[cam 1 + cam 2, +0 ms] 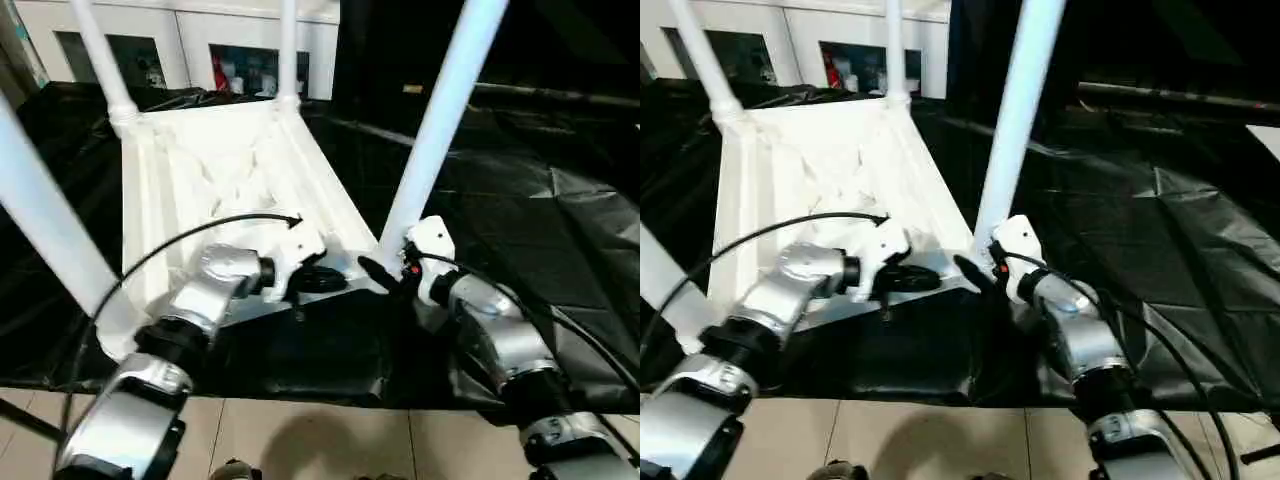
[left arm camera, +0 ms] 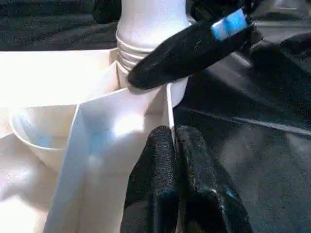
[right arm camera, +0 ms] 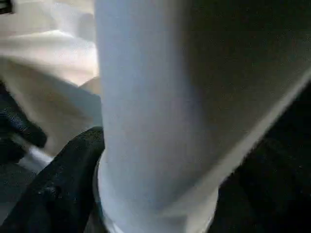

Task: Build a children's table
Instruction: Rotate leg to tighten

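Note:
The white tabletop (image 1: 160,190) lies upside down on a black sheet, with a white leg standing in each corner socket. The near right leg (image 1: 440,120) rises beside my right gripper (image 1: 385,272), which sits at that leg's base, right against it. In the right wrist view this leg (image 3: 146,107) stands very close. My left gripper (image 2: 174,145) is shut on the tabletop's near rim (image 2: 167,104), just left of that corner. The near left leg (image 1: 50,230) rises just left of my left forearm. Two far legs (image 1: 288,50) stand at the back.
A black plastic sheet (image 1: 520,220) covers the raised work surface around the table. A white glass-fronted cabinet (image 1: 200,40) stands behind it. Pale floor tiles (image 1: 330,440) show at the near edge. Black cables (image 1: 180,240) loop over both forearms.

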Available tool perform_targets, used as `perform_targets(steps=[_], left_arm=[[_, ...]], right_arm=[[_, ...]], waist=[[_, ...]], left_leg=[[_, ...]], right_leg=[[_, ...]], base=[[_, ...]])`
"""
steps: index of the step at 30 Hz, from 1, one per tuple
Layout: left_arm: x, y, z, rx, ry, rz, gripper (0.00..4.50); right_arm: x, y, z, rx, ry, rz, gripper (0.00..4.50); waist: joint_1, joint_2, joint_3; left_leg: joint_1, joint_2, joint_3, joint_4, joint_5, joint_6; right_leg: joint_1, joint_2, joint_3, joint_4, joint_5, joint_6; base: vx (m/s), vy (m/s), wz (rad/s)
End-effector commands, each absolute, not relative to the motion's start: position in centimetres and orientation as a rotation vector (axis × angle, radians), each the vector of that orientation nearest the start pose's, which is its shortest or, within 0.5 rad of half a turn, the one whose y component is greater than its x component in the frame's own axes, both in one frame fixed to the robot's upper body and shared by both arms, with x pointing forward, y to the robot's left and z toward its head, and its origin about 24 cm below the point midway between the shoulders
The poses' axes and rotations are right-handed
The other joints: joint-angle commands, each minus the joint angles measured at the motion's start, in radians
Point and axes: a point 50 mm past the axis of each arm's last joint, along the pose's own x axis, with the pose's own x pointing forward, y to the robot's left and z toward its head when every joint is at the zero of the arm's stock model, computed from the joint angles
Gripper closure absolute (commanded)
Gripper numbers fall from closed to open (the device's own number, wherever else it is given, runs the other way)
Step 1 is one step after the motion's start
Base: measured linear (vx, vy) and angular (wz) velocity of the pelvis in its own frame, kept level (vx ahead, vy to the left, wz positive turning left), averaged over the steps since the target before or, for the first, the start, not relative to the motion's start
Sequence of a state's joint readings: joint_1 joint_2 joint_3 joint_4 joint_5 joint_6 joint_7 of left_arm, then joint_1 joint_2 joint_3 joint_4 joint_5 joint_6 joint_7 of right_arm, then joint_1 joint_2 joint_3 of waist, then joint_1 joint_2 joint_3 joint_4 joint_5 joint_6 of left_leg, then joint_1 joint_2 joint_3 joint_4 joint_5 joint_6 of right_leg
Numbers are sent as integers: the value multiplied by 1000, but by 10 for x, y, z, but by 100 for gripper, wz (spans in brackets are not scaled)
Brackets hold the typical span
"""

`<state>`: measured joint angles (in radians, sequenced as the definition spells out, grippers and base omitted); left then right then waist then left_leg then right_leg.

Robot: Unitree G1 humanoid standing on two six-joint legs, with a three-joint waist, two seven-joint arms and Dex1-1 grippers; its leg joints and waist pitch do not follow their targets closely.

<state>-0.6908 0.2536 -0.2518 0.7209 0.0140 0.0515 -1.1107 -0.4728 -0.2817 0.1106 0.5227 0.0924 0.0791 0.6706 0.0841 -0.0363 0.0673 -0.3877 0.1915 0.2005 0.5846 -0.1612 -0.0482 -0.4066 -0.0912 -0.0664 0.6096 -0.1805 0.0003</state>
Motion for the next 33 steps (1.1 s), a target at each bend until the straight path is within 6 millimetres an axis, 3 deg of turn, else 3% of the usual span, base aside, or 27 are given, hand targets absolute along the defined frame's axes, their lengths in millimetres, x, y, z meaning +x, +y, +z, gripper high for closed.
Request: perform_targets(steps=[1,3,4,5,8,15,19,21,25,31,33], left_arm=[[332,97,70,368,314,-1376,450],[333,101,73,363,317,-1380,450],[332,102,73,361,319,-1384,450],[331,103,73,355,320,-1401,450],[326,106,75,338,322,-1441,450],[324,112,76,350,336,-1464,450],[325,112,76,354,335,-1453,450],[327,111,77,353,335,-1444,450],[328,109,77,351,336,-1447,450],[329,109,78,350,335,-1444,450],[329,109,78,348,337,-1442,450]], right_arm=[[327,-162,61,-197,204,754,12],[321,-170,70,-198,215,876,12],[320,-172,71,-192,217,896,12],[318,-173,73,-197,223,937,12],[314,-176,72,-247,240,1015,12],[309,-168,73,-224,276,1150,12],[313,-159,62,-249,285,1158,12],[314,-156,58,-266,289,1156,12],[317,-153,58,-249,282,1147,12],[318,-155,57,-230,279,1147,57],[318,-156,57,-224,273,1150,90]], waist=[[-5,-17,-75],[8,-15,-75],[10,-26,-74],[11,-23,-74],[10,-28,-71],[13,-25,-74],[14,-27,-75],[14,-24,-75],[15,-20,-78],[18,-21,-79],[17,-23,-79]], left_leg=[[22,46,-16,-66,-210,54],[26,48,-15,-63,-191,65],[24,49,-15,-63,-185,72],[26,50,-15,-63,-184,73],[24,50,-15,-62,-186,66],[25,48,-15,-59,-174,64],[25,48,-16,-58,-177,54],[26,48,-16,-58,-182,43],[26,47,-16,-57,-161,48],[26,47,-15,-54,-165,54],[26,47,-15,-54,-164,54]], right_leg=[[51,-58,48,-66,-117,-249],[50,-61,48,-62,-122,-248],[50,-64,48,-60,-126,-246],[49,-64,48,-61,-130,-246],[47,-65,47,-61,-143,-247],[49,-62,46,-55,-106,-262],[47,-64,46,-55,-119,-266],[46,-65,45,-56,-131,-266],[50,-61,46,-48,-77,-273],[52,-61,45,-48,-71,-280],[53,-61,45,-47,-69,-281]], base=[[0,0,0],[0,0,0],[0,0,0],[0,0,0],[0,0,0],[0,0,0],[0,0,0],[0,0,0],[0,0,0],[0,0,0],[0,0,0]])
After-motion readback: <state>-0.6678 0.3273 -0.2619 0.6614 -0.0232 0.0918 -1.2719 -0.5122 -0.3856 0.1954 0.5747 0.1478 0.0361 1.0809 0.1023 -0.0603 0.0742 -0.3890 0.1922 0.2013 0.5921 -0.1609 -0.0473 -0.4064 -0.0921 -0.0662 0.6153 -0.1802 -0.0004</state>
